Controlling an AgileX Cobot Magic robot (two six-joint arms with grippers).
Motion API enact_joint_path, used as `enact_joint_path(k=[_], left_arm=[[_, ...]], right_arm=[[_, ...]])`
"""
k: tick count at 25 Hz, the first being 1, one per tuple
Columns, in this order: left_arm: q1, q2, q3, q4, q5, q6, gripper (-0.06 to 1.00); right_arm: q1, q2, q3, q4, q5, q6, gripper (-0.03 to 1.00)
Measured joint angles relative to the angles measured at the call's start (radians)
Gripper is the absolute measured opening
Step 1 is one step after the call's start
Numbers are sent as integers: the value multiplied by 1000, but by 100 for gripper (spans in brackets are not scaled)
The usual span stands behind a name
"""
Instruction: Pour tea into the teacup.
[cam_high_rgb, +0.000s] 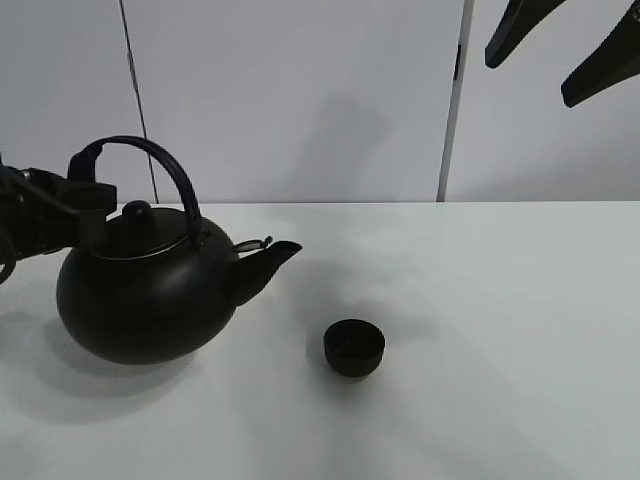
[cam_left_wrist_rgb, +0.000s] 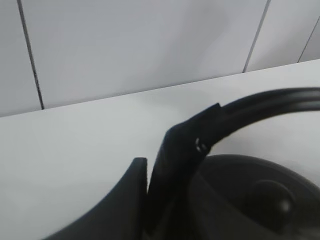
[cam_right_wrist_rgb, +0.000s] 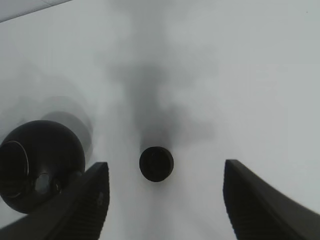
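Note:
The teacup (cam_high_rgb: 354, 348), small, black and handleless, stands on the white table (cam_high_rgb: 500, 330) right of centre. To its left is the large black kettle (cam_high_rgb: 145, 295), upright, its spout (cam_high_rgb: 270, 258) pointing toward the cup but short of it. My left gripper (cam_high_rgb: 88, 175) is shut on the rear end of the kettle's arched handle (cam_left_wrist_rgb: 260, 105); the left wrist view shows its fingers (cam_left_wrist_rgb: 125, 205) clamped there. High above the table, my right gripper (cam_high_rgb: 530, 80) hangs open and empty. Its wrist view looks down on the teacup (cam_right_wrist_rgb: 156, 163) between its fingers and the kettle (cam_right_wrist_rgb: 40, 165) off to the left.
A pale panelled wall (cam_high_rgb: 300, 100) stands behind the table's far edge. Only the cup is on the white tabletop.

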Motion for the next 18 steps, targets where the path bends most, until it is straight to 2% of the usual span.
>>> enact_joint_path(k=[5, 13, 18], left_arm=[[-7, 0, -55, 47, 38, -26, 13], [-116, 2, -126, 52, 144, -26, 13], [-124, 2, -166, 56, 160, -27, 12]], right_arm=[[0, 0, 0, 0, 0, 0, 45], [0, 0, 0, 0, 0, 0, 45], [0, 0, 0, 0, 0, 0, 45]])
